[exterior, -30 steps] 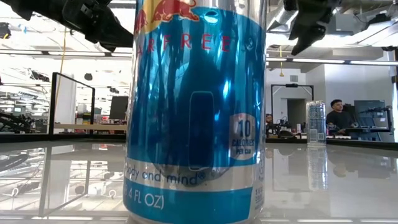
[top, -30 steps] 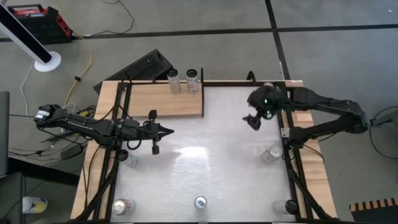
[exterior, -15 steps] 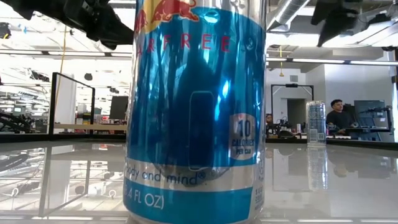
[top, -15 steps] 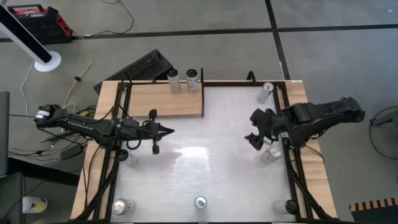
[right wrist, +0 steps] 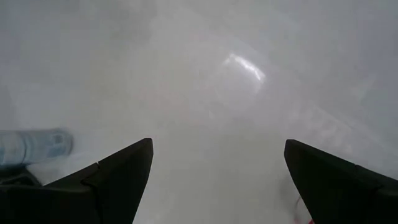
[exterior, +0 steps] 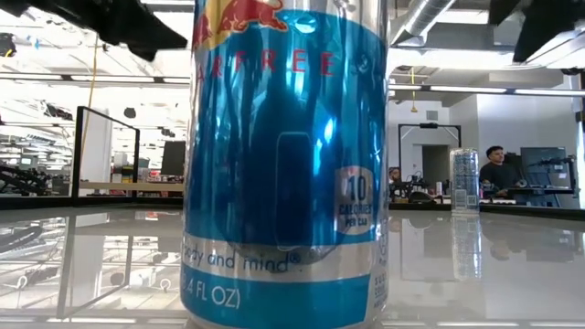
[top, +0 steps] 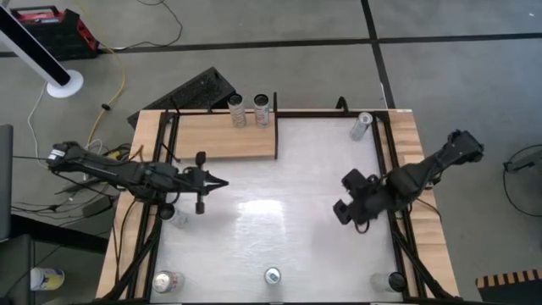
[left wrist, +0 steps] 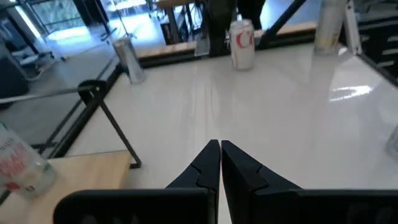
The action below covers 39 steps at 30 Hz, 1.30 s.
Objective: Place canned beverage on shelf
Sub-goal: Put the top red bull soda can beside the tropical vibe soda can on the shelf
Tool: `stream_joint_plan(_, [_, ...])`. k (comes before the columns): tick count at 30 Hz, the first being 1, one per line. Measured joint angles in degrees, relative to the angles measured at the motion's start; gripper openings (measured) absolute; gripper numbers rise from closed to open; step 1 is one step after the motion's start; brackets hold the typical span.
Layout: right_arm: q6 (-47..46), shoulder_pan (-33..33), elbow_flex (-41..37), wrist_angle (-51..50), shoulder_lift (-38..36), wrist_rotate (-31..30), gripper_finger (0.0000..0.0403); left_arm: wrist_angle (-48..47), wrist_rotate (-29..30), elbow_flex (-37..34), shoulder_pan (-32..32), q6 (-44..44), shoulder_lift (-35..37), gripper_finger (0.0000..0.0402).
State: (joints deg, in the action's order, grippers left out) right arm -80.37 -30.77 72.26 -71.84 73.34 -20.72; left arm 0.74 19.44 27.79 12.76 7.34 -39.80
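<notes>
Right gripper [top: 342, 211] high over the white table [top: 279, 229] near its right rail, fingers [right wrist: 118, 174] spread wide, nothing between them; a can [right wrist: 34, 146] stands just beside one finger. Left gripper [top: 218, 183] hangs over the table's left side, fingers pressed together, empty, well apart from the right one. Wooden shelf [top: 224, 137] lies just beyond the left gripper, at the far left corner, with two cans [top: 250, 110] on its far edge. Another can [top: 273, 275] stands at the near edge, close to the low camera.
</notes>
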Motion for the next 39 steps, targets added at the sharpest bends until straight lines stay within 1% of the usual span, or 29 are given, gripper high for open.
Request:
stream_joint_plan(2, [-2.36,-1.83,3.33,-3.31,2.76,-0.02,0.0388,-0.87,0.09,0.02,0.16,0.12,2.84,0.0002])
stream_joint_plan(7, [-10.13,-5.9,12.71,-16.38,10.12,-0.03,0.0388,-5.46,0.09,0.02,0.16,0.08,9.75,0.0002])
stream_joint_plan(9, [-11.77,-7.11,14.96,-18.31,12.33,-0.04,0.0388,-6.6,0.09,0.0,0.16,0.03,11.66,0.0002])
stream_joint_plan(11, [-10.19,-7.87,15.43,-16.9,13.04,0.18,0.0388,-7.41,-0.06,0.0,0.16,-0.01,12.94,0.0002])
stream_joint_plan(13, [-10.44,-8.13,15.76,-17.94,13.71,0.61,0.0388,-7.86,-0.95,0.0,0.16,-0.03,13.48,0.0002])
stream_joint_plan(16, [-11.19,-8.06,14.89,-18.04,14.12,2.82,0.0388,-7.88,-1.99,0.0,0.16,-0.05,13.58,0.0002])
stream_joint_plan(20, [-12.0,-8.06,13.64,-18.38,13.96,4.47,0.0388,-7.88,-5.7,0.0,0.16,-0.22,13.17,0.0008])
stream_joint_plan(23, [-9.76,-8.08,13.6,-17.97,13.42,4.23,0.0388,-7.86,-7.82,0.0,0.19,-2.04,12.46,0.0027])
stream_joint_plan(31, [-3.72,-5.47,13.6,-18.23,11.69,2.34,0.0388,-7.85,-8.46,0.0,0.19,-4.89,11.2,0.0097])
stream_joint_plan(36, [1.25,-4.21,13.6,-18.14,11.71,-2.99,0.0388,-7.75,-8.43,0.0,0.19,-4.99,11.33,0.014])
stream_joint_plan(39, [3.16,-0.59,13.51,-18.07,11.09,-5.6,0.0388,-7.77,-7.63,0.0,0.19,-5.0,11.33,0.0162])
